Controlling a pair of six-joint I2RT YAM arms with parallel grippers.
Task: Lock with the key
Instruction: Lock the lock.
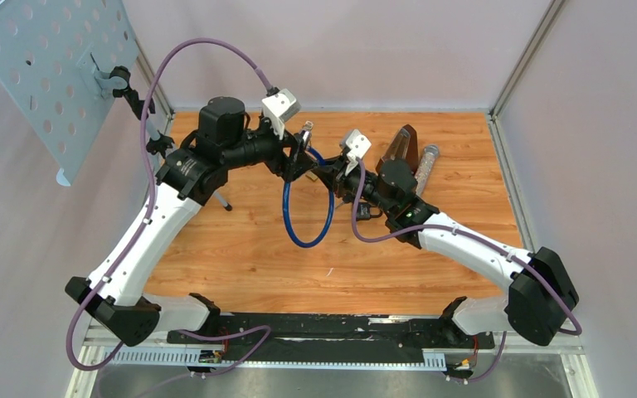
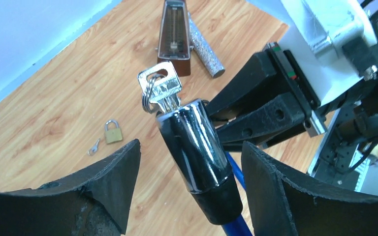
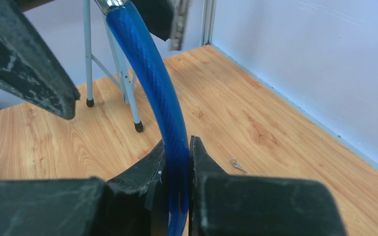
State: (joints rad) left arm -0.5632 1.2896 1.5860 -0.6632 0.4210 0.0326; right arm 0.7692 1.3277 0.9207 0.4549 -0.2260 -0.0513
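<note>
A blue cable lock (image 1: 307, 217) hangs as a loop above the table between the arms. In the left wrist view its shiny black lock barrel (image 2: 199, 152) stands tilted, with a bunch of silver keys (image 2: 160, 86) stuck in its top end; the keys also show in the top view (image 1: 306, 128). My left gripper (image 2: 191, 144) is open, its fingers on either side of the barrel and apart from it; it also shows in the top view (image 1: 301, 162). My right gripper (image 3: 177, 142) is shut on the blue cable (image 3: 170, 113) just below the barrel, and shows in the top view (image 1: 329, 177).
A brown metronome (image 2: 174, 39) and a glittery tube (image 2: 205, 46) lie at the back right of the table. A small brass padlock (image 2: 113, 132) and a small key (image 2: 94, 146) lie on the wood. A stand with a perforated plate (image 1: 50, 75) is at the back left.
</note>
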